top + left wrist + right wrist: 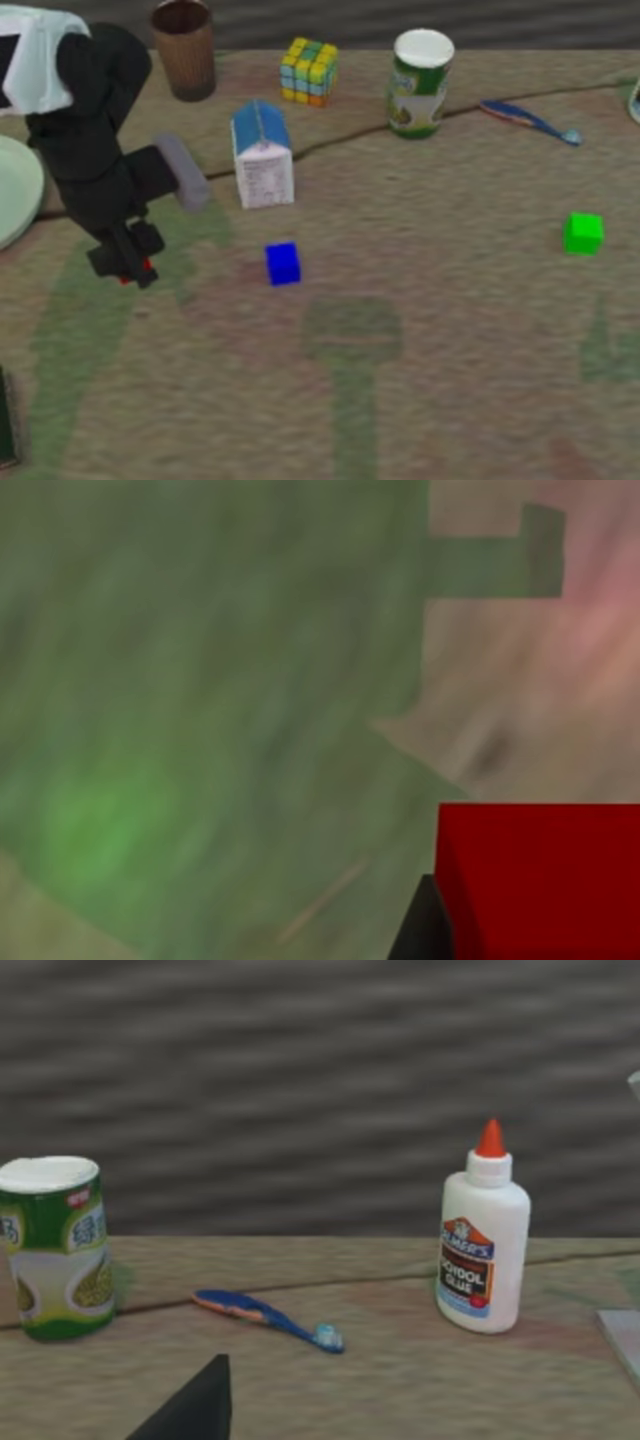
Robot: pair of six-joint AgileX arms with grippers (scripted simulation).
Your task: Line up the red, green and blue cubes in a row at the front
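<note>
Three cubes were well apart: red cube (540,880) pinched in the left gripper (128,265) at table left, blue cube (283,264) mid-table, green cube (583,233) far right; a loose pinch risked dropping red.

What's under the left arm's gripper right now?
The red cube sits at the left gripper, with bare table below in the left wrist view. From above, only a red sliver peeks out; the arm covers the rest, so whether the cube touches the table is hidden.
</note>
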